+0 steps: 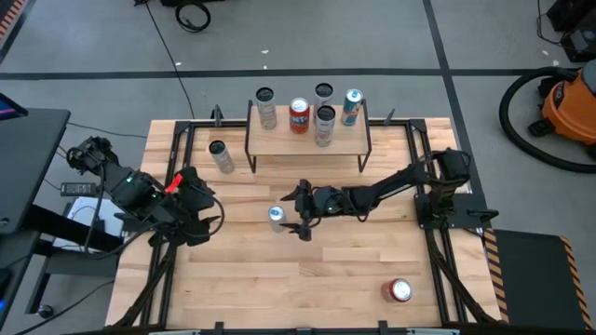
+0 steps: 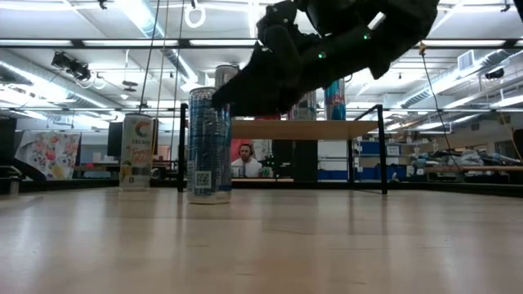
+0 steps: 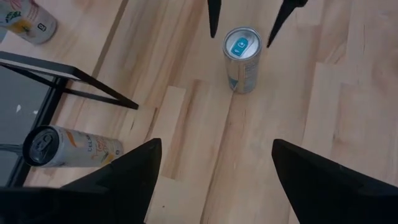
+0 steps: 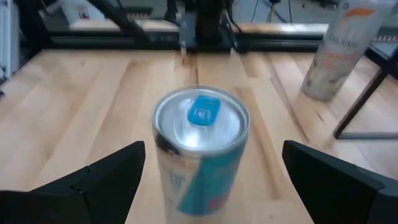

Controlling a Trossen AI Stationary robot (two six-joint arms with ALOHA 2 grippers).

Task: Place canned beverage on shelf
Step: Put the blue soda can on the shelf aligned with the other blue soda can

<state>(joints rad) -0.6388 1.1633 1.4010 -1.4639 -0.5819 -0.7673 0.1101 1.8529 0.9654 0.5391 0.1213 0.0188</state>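
Right claw [image 1: 303,212], jaws spread wide and empty, faces the upright silver can [image 1: 276,218] at its nine o'clock on the table [image 1: 326,288]; left claw [image 1: 207,216], open, waits farther off; the shelf [image 1: 289,141] stands at twelve.

Orange shop vacuum [image 1: 570,100] with black hose on floor, 2 o'clock off table [image 1: 279,279]. Black cable coil [image 1: 193,16] on floor at 11 o'clock. Dark desk corner [image 1: 28,158] at 9 o'clock, power strip [image 1: 80,188] beside it. Low view: person [image 2: 245,161] seated in background behind table, colourful banner [image 2: 51,155] at 9 o'clock, ceiling light strips [image 2: 147,16] overhead.
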